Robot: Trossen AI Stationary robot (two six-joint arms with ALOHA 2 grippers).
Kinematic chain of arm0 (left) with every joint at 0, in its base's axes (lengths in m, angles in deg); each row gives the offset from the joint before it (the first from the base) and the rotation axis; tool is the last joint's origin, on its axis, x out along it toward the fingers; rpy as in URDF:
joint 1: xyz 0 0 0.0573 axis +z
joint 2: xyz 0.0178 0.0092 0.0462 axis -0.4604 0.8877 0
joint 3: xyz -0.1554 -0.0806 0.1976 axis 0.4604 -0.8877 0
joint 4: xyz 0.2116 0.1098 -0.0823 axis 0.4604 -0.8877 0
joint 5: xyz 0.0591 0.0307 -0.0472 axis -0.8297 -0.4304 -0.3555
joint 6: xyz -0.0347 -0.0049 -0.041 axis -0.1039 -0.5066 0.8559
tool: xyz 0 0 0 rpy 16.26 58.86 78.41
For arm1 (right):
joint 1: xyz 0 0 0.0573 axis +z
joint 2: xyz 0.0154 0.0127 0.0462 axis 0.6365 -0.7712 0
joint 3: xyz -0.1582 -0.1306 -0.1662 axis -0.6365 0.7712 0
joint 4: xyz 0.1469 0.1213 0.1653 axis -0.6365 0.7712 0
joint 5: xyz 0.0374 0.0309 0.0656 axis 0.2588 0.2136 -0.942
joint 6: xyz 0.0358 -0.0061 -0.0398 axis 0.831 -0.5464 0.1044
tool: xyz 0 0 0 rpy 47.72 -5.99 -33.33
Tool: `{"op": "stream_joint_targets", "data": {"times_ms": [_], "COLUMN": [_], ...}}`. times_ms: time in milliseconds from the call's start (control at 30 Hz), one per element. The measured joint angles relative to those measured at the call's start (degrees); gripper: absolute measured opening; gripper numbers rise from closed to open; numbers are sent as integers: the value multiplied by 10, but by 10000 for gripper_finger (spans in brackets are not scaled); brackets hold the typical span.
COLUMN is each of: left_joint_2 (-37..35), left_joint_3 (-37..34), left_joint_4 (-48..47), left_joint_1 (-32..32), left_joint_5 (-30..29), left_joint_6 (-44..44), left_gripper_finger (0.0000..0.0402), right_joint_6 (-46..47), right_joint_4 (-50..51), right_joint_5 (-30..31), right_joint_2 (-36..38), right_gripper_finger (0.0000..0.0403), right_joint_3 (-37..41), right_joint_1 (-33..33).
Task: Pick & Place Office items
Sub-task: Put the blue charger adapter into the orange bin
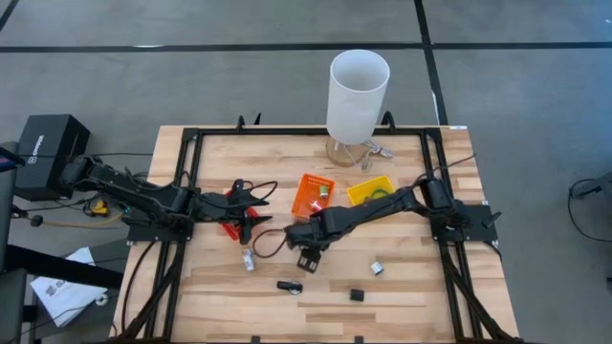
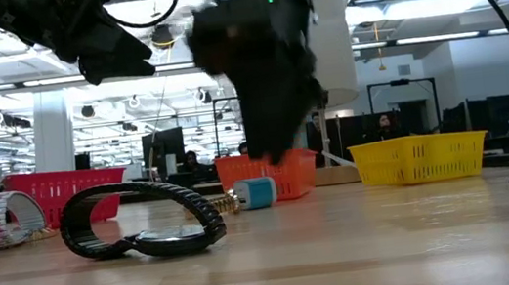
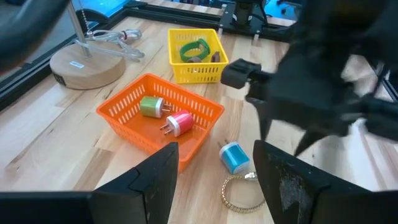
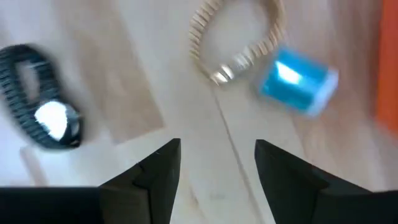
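Where the right gripper (image 1: 308, 260) hovers, blue plug (image 4: 297, 74) (blurred).

The table top (image 1: 402, 287) is pale wood made of long strips, smooth with a soft shine. The small orange bin (image 3: 127, 118) and the yellow bin (image 3: 180, 68) are plastic with walls like a net. In the orange bin lie a green plug (image 3: 151, 106) and a pink plug (image 3: 176, 122), both smooth plastic. The little blue plug (image 4: 297, 74) on the table looks like shiny plastic. Beside it, the thin gold-coloured bracelet (image 4: 233, 37) looks like ribbed metal. The black watch (image 2: 142, 221) has a bumpy band and a shiny face. The round base (image 3: 87, 62) is plain wood. The tall white cylinder (image 1: 358, 91) looks smooth and matt.
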Motion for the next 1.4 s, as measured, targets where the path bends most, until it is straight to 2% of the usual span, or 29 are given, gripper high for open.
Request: {"op": "stream_joint_targets", "data": {"times_ms": [100,300,467,667,800,1400], "left_joint_2": [0,0,0,0,0,0], "left_joint_3": [0,0,0,0,0,0], "left_joint_4": [0,0,0,0,0,-1], "left_joint_1": [0,0,0,0,0,0], "left_joint_5": [0,0,0,0,0,0], "left_joint_6": [0,0,0,0,0,0], "left_gripper_finger": [204,204,204,204,204,204], "right_joint_6": [-127,-346,-465,-477,-500,-529], "right_joint_4": [-8,5,5,0,-11,-53], "right_joint_5": [20,24,24,22,-4,-59], "right_joint_2": [1,1,-5,-5,-5,-5], "right_gripper_finger": [197,198,196,193,192,178], "right_joint_3": [-32,-37,-36,-36,-22,0], "right_joint_1": [5,-2,-16,-47,-65,-72]}}
